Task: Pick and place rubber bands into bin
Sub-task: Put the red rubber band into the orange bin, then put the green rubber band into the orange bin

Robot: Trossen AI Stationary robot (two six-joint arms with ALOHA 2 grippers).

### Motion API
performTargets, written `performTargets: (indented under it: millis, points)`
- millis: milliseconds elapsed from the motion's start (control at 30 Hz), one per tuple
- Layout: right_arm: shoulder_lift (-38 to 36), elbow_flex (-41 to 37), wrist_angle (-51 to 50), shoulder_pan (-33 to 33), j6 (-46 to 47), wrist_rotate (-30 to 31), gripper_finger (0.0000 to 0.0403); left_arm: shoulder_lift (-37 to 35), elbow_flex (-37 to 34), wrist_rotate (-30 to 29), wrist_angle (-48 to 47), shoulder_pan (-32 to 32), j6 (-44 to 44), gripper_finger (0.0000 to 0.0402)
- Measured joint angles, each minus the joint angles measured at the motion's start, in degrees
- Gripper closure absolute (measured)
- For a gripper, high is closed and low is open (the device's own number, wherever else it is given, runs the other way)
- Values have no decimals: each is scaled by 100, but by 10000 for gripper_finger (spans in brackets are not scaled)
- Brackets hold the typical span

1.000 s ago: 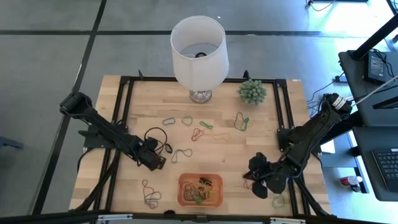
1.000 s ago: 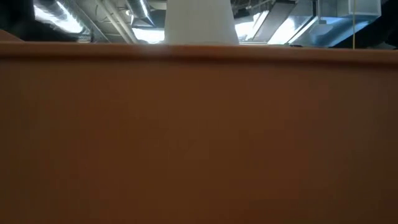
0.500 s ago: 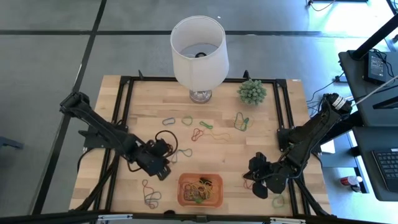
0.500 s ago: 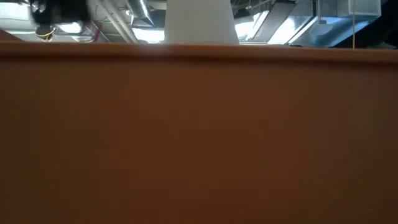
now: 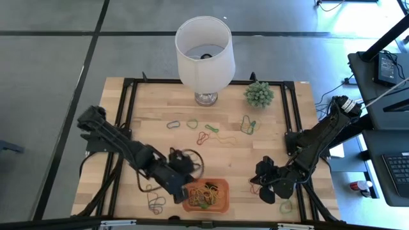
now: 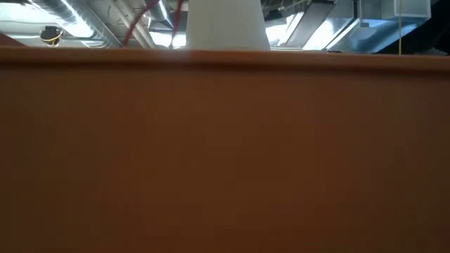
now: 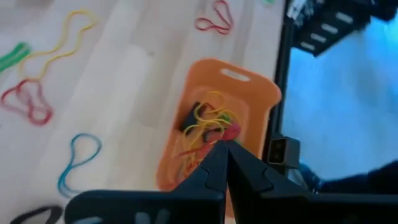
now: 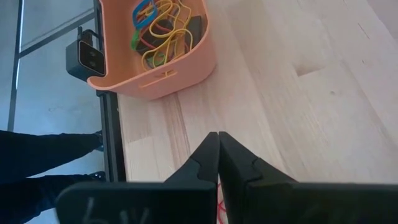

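— Rubber bands (image 5: 206,194): where?
— Heaped in the orange bin (image 5: 220,203) at the desk's (image 5: 153,102) near edge; yellow, red, dark loops tangled there. Others loose on the wood: red pair (image 5: 203,137), green one (image 5: 211,128), a cluster (image 5: 247,124) by the small plant (image 5: 259,94), a blue-and-red pair (image 5: 154,200) left of the bin, a green one (image 5: 285,206) at the near right corner.
— Left pincer (image 5: 186,192)?
— Clenched, tip at the bin's left rim, over the heap in the wrist view (image 7: 222,147). Holding a band? Cannot tell; a blurred red strand (image 6: 144,15) seen above the bin wall in the low view.
— Right pincer (image 5: 255,182)?
— Clenched too, low over bare wood right of the bin, apart from it; a thin red strand (image 8: 217,202) visible just under the fingers (image 8: 242,169).
— Anything else?
— White lamp (image 5: 204,48) at the far edge.
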Motion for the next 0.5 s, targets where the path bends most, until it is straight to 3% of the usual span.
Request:
performTargets:
  millis: [233, 500]
  points:
    - [0, 0, -8, 0, 4, 4, 396, 1044, 1498, 275, -1019, 0, 394, 400]
    - [3, 0, 7, 0, 22, 7, 396, 1426, 1509, 458, -1912, 107, 41, 400]
